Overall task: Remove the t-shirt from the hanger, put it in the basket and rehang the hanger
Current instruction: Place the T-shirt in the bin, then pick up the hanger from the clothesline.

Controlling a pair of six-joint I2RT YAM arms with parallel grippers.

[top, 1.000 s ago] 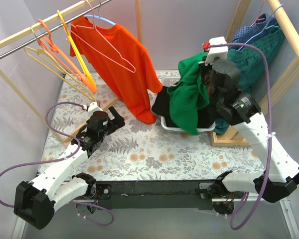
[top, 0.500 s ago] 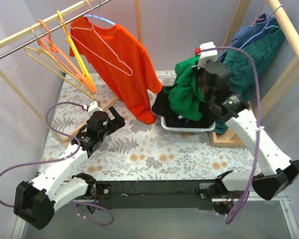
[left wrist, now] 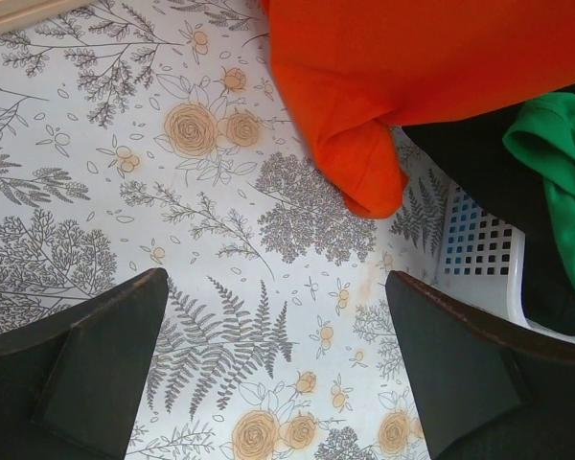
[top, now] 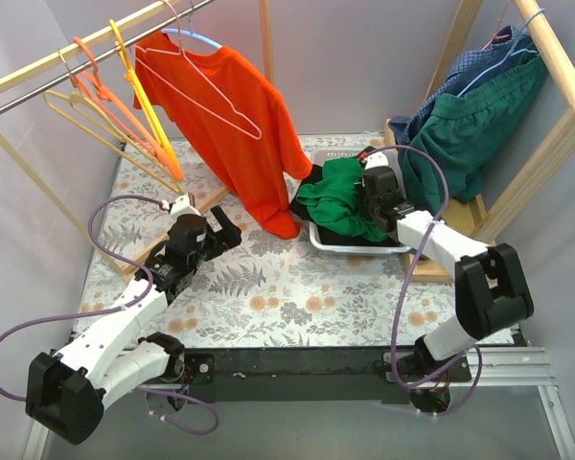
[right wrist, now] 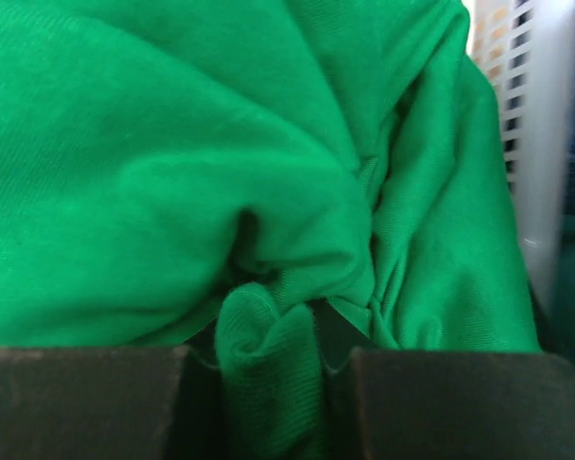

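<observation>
Right wrist view: right pincer (right wrist: 268, 356) is clamped on the green shirt (right wrist: 163, 144) to drop it in the basket (right wrist: 544, 153); left pincer (left wrist: 278, 359) is apart.

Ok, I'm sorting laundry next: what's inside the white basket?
A green shirt lies on top of a black garment, the right fingers pinching it. The basket bottom and anything deeper are covered.

My right gripper (right wrist: 268, 407) sits half off the wrist view's bottom edge, a fold of green shirt (right wrist: 172, 144) pinched between, too close, all blur. From above, that shirt swallows my fingertips. Left wrist view: orange t-shirt (left wrist: 441, 57) cut by the top edge, basket (left wrist: 479, 257) by the right, black garment (left wrist: 470, 158) mostly under green.
</observation>
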